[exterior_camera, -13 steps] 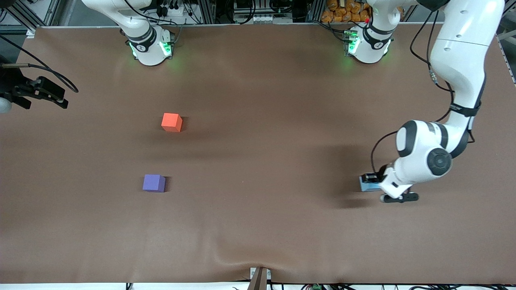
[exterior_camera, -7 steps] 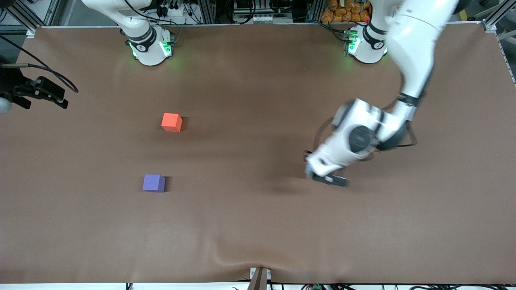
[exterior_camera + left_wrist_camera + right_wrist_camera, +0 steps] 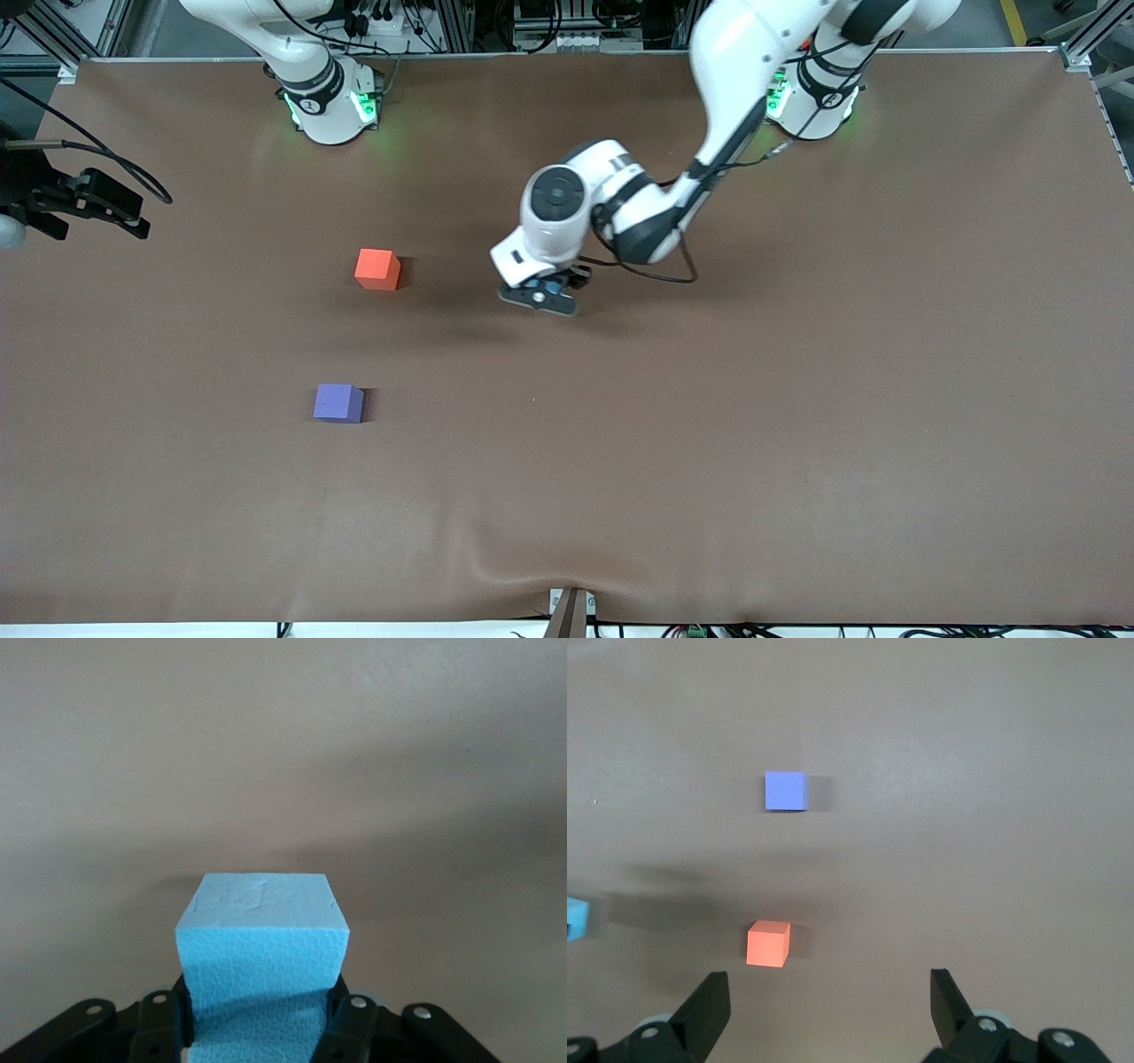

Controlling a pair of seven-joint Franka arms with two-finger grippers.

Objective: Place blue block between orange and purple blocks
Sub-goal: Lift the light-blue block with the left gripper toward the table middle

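Even overhead light falls on the brown table [image 3: 797, 443], bright enough for clear colours, with no glare on its matte cover. The left arm [image 3: 735, 89] throws a broad, soft-edged shadow on the table beside the orange block [image 3: 376, 268]. That block and the purple block [image 3: 337, 402] each cast a short dark shadow toward the left arm's end. Green lamps glow at both arm bases. Close up, the blue block [image 3: 260, 948] looks sharp and grainy.
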